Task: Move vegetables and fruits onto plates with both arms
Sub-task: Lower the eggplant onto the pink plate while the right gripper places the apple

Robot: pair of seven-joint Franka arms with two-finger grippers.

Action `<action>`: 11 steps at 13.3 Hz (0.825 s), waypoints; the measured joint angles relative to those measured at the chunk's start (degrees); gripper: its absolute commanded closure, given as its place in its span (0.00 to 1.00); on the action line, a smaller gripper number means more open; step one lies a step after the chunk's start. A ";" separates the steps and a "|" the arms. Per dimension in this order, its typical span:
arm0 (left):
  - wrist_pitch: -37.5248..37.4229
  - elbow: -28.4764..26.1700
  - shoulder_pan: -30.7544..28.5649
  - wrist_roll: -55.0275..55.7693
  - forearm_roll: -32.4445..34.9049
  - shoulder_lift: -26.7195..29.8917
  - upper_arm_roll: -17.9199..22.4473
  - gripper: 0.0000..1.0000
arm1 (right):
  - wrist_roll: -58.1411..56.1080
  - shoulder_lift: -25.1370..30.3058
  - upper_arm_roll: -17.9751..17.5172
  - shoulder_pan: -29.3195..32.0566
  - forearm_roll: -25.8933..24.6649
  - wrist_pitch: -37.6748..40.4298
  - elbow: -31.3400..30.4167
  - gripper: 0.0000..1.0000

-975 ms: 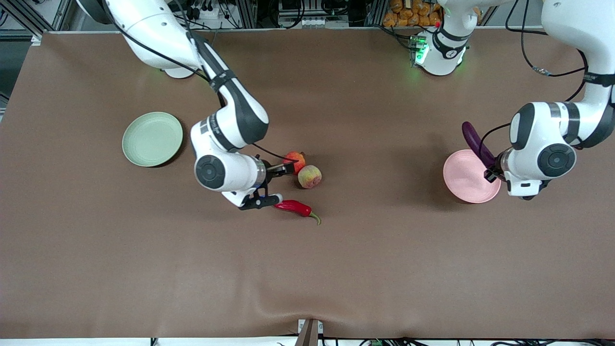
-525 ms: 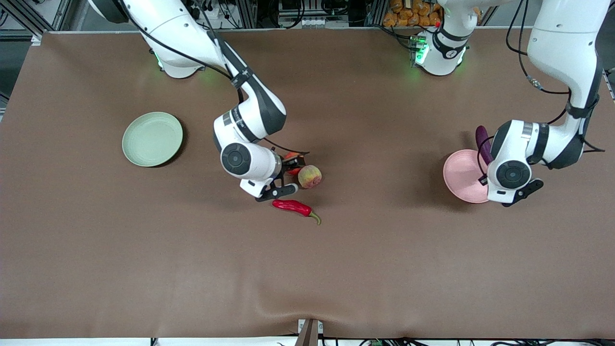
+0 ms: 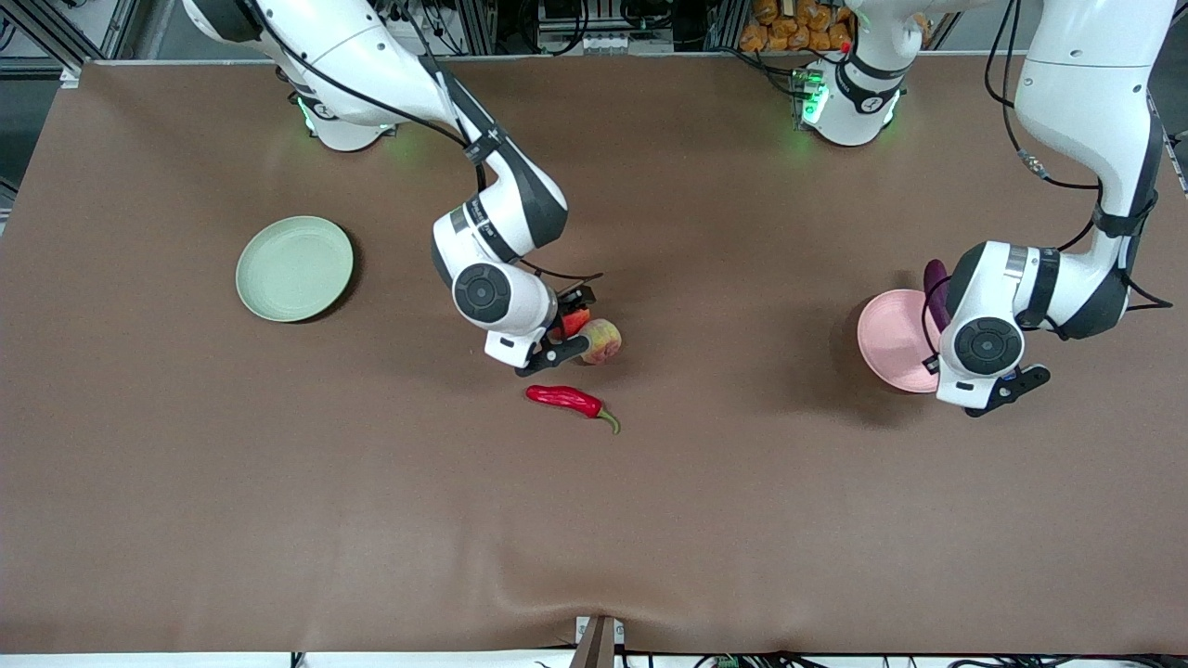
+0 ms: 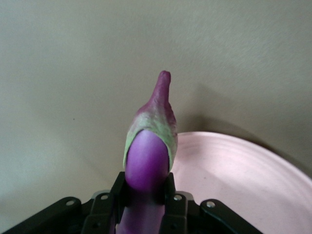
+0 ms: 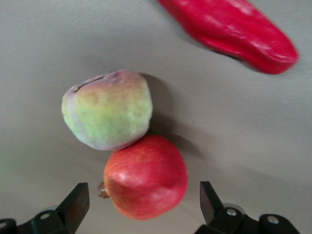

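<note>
The left gripper [image 4: 144, 207] is clamped on the eggplant [image 4: 148, 146], its black fingers [image 4: 169, 195] pressed against the purple body on both sides. The stem end, with its pale green cap, sticks out past the fingertips. The gripper hangs over the edge of the pink plate [image 3: 888, 339], at the left arm's end of the table. In the front view the left arm's wrist covers most of the gripper, and only a dark purple strip of the eggplant [image 3: 936, 289] shows above the plate's rim. In the left wrist view the pink plate [image 4: 243, 180] lies under and beside the eggplant, with nothing on it.

The right gripper [image 5: 141, 202] is spread wide over the pomegranate [image 5: 145, 176], one fingertip on each side and neither touching it. The peach [image 5: 107, 108] sits against the pomegranate. In the front view the right gripper [image 3: 568, 329] hovers near the table's middle, with the pomegranate [image 3: 575, 321] mostly hidden under it and the peach [image 3: 601, 340] just beside it, slightly nearer to the camera. The chili [image 3: 568, 400] lies on the brown table [image 3: 594, 520] a little nearer still, apart from both fruits, its green stem pointing toward the left arm's end.

The green plate [image 3: 294, 268] rests bare toward the right arm's end of the table, well apart from the fruits.
</note>
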State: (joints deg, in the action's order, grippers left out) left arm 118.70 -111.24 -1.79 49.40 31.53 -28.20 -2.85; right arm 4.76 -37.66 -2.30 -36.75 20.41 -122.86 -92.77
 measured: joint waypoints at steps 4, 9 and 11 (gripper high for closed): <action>-0.01 0.34 0.44 0.00 0.00 -0.31 0.00 0.82 | 0.00 -0.02 0.09 -2.56 -2.55 -7.28 -4.83 0.27; 0.04 2.03 1.34 0.03 0.00 -3.09 -0.02 0.35 | 0.93 0.45 0.43 -2.72 -3.53 -7.50 -5.41 1.00; -0.07 2.33 1.40 0.03 0.00 -3.24 -0.01 0.00 | 1.65 2.04 0.98 -2.28 -3.52 -2.94 -5.04 1.00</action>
State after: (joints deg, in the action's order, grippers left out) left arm 118.63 -108.91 -0.39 49.43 31.53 -31.44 -2.86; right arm 6.41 -35.62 -1.31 -39.03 16.89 -125.79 -97.80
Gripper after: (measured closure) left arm 0.634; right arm 0.163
